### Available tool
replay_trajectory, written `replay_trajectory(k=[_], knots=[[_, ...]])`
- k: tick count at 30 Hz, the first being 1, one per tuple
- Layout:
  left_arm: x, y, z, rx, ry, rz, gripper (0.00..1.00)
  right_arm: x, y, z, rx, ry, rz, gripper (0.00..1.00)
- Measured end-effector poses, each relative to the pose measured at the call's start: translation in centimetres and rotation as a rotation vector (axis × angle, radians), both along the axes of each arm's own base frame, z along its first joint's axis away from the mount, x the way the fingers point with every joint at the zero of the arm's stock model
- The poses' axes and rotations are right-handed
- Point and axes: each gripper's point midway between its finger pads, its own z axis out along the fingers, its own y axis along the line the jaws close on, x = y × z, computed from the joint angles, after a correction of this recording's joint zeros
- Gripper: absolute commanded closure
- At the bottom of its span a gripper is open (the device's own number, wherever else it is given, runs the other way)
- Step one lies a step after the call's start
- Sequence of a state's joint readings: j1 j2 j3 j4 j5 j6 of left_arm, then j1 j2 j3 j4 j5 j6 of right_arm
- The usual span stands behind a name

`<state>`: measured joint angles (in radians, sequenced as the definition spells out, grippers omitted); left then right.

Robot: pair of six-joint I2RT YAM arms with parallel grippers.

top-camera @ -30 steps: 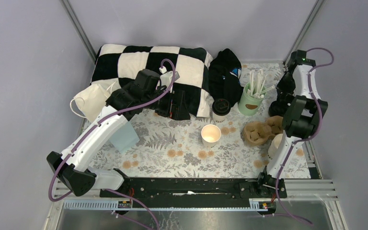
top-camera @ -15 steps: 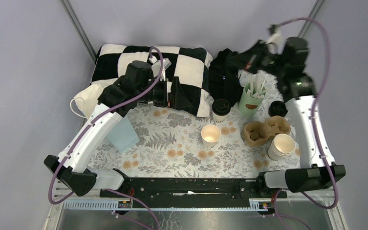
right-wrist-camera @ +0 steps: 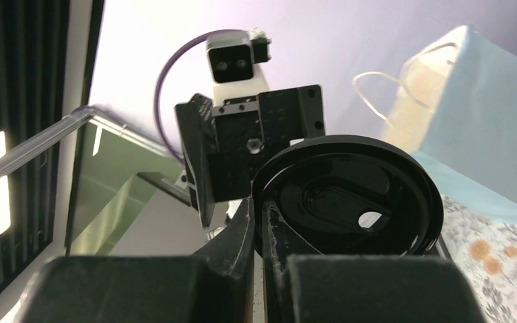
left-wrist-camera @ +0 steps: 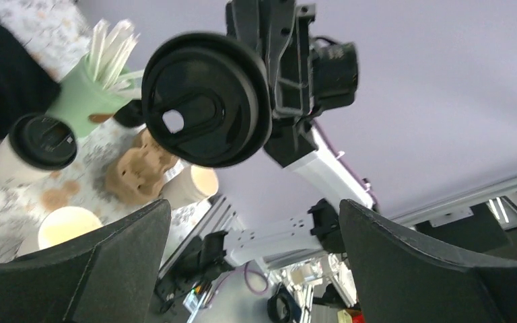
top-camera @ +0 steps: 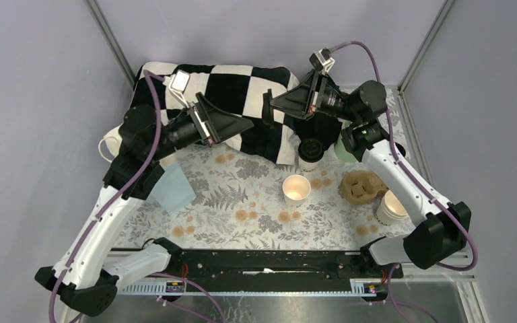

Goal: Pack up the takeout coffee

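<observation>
From above: both your arms have swung up to face each other over the checkered blanket (top-camera: 229,84); the takeout coffee (top-camera: 310,153) stands lidded near the table's (top-camera: 242,202) middle.
Left wrist: left gripper (left-wrist-camera: 252,222) spread wide, mint-green cup (left-wrist-camera: 81,101) holding white sticks (left-wrist-camera: 111,44).
Right wrist: right gripper (right-wrist-camera: 259,222) pinches a loose black lid (right-wrist-camera: 350,195).

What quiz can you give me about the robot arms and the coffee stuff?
1. True or false: the right gripper pinches a black lid.
2. Pick one. The left gripper is: A) open, B) shut on a straw, C) shut on a bag.
3. Fill in: the number of cups wearing a lid is ___.

Key: 1 true. 2 A. 3 one, the lidded cup.
</observation>
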<state>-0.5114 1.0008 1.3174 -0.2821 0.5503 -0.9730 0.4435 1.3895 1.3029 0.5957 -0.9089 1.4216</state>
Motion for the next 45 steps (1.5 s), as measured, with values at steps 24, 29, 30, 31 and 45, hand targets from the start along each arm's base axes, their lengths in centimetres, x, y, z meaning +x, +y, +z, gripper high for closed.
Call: replay_trajectory(k=[24,29,30,31,45], knots=[[2.3,-3.0,1.0,-0.155,0.212,-0.106,0.08,-3.7,0.4,2.0,0.108,-0.036,0.093,1.00],[2.2,-3.1,0.9,-0.155,0.220,-0.113,0.17,-3.6,0.5,1.7,0.106,-0.031,0.084,1.00],[2.2,-3.0,0.9,-0.155,0.221,-0.112,0.18,-3.6,0.5,1.7,0.108,-0.033,0.079,1.00],[2.3,-3.0,0.9,-0.155,0.222,-0.111,0.20,-3.7,0.4,1.7,0.108,-0.036,0.077,1.00],[2.2,-3.0,0.3,-0.139,0.247,-0.112,0.37,-3.8,0.4,1.2,0.095,-0.034,0.061,0.70]])
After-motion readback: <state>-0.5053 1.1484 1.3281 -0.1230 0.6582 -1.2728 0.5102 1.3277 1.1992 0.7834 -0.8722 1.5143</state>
